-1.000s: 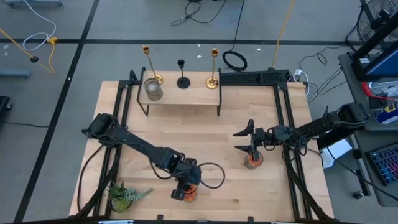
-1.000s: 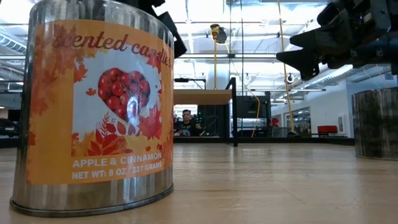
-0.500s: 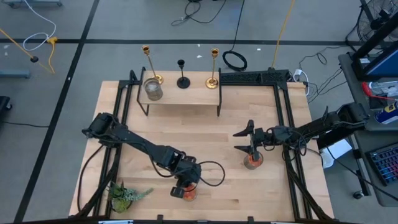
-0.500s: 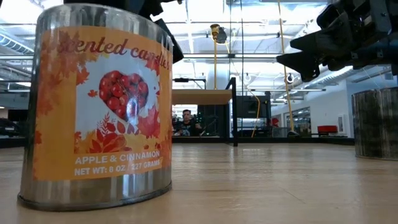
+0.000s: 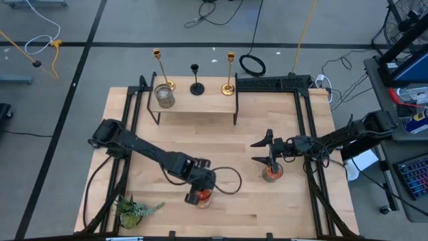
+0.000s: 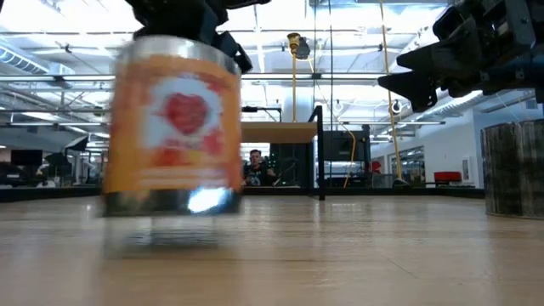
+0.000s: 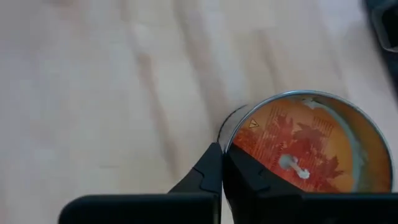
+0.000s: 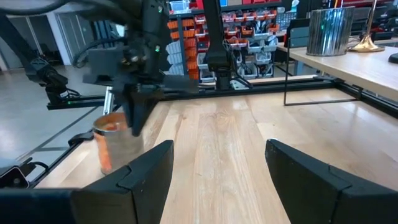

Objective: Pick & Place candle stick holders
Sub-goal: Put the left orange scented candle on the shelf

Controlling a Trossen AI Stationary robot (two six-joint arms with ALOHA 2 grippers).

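Three candle stick holders stand by their round bases on the raised wooden shelf (image 5: 200,100) at the far edge: a gold one (image 5: 160,70), a short black one (image 5: 196,80) and a second gold one (image 5: 229,73). No gripper is near them. Near the front edge my left gripper (image 5: 199,195) is shut on an orange scented-candle tin (image 6: 174,127), which hangs just off the table. Toward the right, my right gripper (image 5: 261,151) stands open over a second tin (image 5: 270,174) and touches nothing. My left gripper pinches the tin's rim (image 7: 227,138), one finger inside the tin over the wax and one outside against the wall. The fingers (image 7: 211,171) come from above, pointing down. The tin hangs upright below them, its bottom clear of the table.
A silver tin (image 5: 164,96) stands on the shelf beside the left gold holder. A small green plant (image 5: 137,209) lies near the front left corner. Black frame rails run along the table's left and right sides. Bare wood lies between the two arms.
My left gripper has shut on the orange tin's rim and taken hold. It has then risen and gone a little toward the far edge, lifting the tin upright off the table. My right gripper has kept still and open.
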